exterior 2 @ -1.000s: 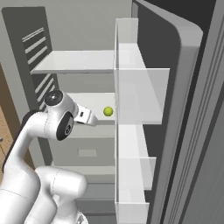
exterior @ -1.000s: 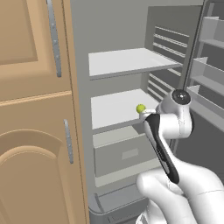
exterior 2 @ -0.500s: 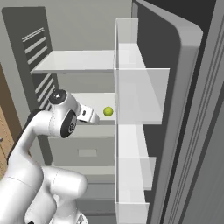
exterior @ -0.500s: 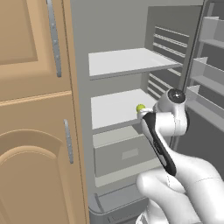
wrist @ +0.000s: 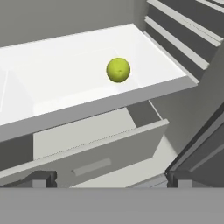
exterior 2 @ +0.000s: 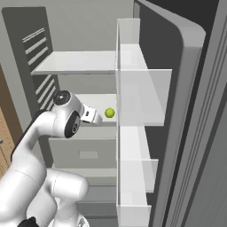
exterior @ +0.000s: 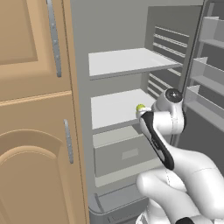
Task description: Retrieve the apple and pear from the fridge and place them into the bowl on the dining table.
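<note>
Fridge (exterior: 131, 26) stands wide open in the left base view, right next to a tan wooden cabinet (exterior: 35, 131) with arched panels, and the arm reaches in from the lower right toward the middle shelf (exterior: 116, 109). A little yellow-green fruit (exterior: 140, 107) sits on that shelf just past the wrist, peeking over the top of the hand, so the hand is close to it but not touching. Can't honestly say if it's the apple or the pear, it's just a round greenish ball. Below the hand is the grey drawer (exterior: 118, 153), pulled out a bit from under the shelf. In the right base view the gripper (exterior 2: 95, 116) points toward the same fruit, which lies just ahead of it on the white shelf, with a small gap between them. The open door with its clear door bins (exterior 2: 137, 97) hangs off to the far side of the fruit from the hand. In the hand view the fruit sits ahead and above the fingertips (wrist: 41, 178), near the front edge of the shelf and all by itself on it. The two tips stand spread far apart with nothing between them, so the jaws are wide and holding nothing. The drawer front lies between the tips and the shelf edge.
</note>
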